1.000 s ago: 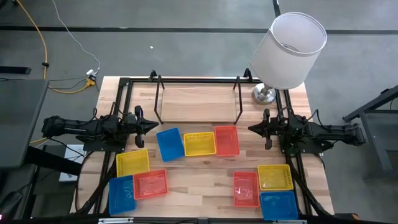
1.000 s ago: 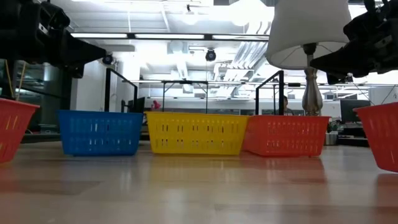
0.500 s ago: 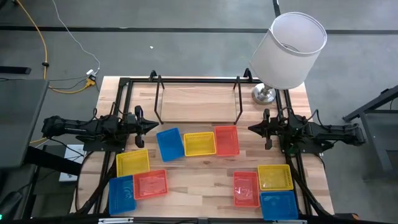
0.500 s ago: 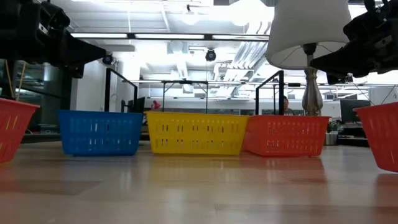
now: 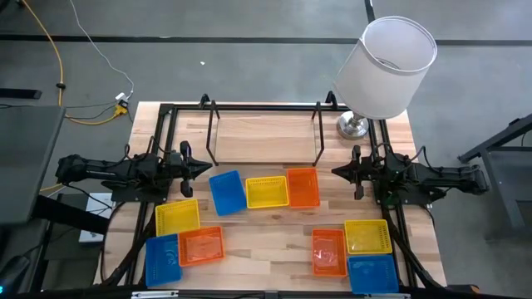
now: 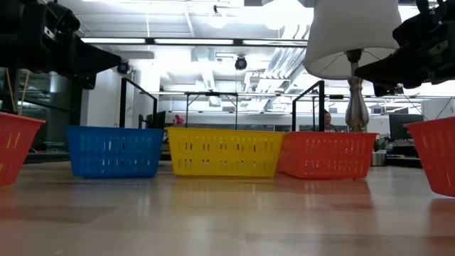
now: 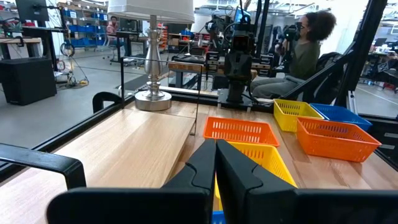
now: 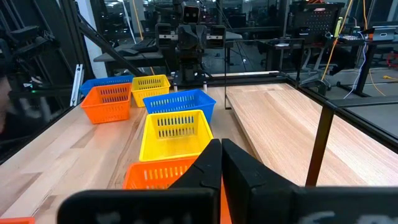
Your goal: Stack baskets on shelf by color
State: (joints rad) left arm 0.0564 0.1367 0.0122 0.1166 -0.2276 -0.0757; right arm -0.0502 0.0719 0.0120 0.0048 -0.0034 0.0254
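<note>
Both grippers, left (image 5: 202,167) and right (image 5: 337,172), are sitting pressed together, empty. Baskets (image 5: 267,192), mid-frame, are looking light, stiff; pinching a rim wall seems best.

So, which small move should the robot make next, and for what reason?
Probably open the left gripper and lower it toward the blue basket nearest it. Both grippers are shut and hold nothing, the right gripper waits opposite, the shelf is bare, and all baskets sit on the table.
</note>
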